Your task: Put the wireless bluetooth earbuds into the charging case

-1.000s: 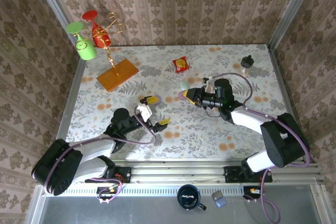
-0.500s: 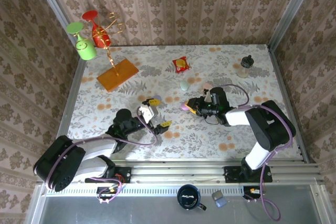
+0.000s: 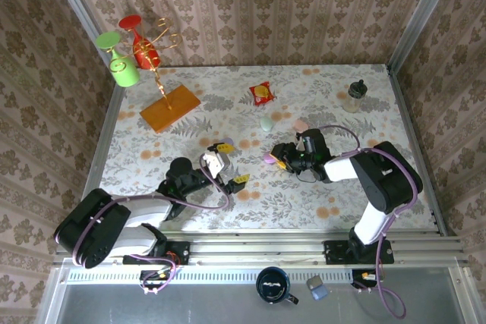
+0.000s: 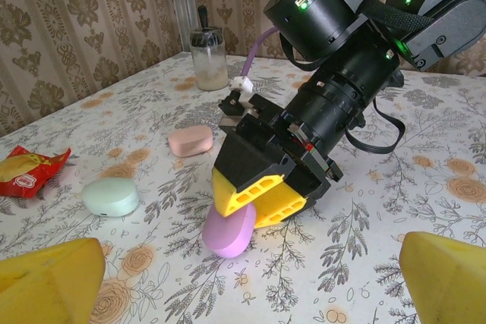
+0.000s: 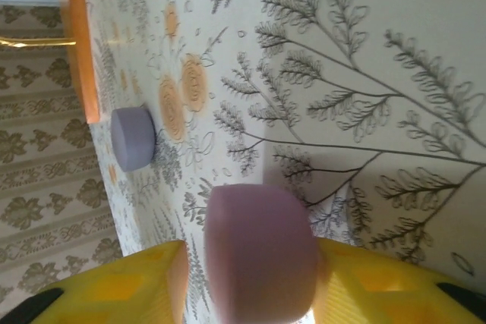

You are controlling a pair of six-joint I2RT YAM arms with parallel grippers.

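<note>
Right pincer (image 4: pixel 258 204) lower, astride purple case (image 4: pixel 228 234)

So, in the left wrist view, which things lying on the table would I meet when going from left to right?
red snack packet → mint green case → pink case → purple case, which sits between the fingers of the right claw.

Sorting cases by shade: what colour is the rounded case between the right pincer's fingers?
The rounded plastic case is pinkish-purple; the right wrist view shows it best.
</note>
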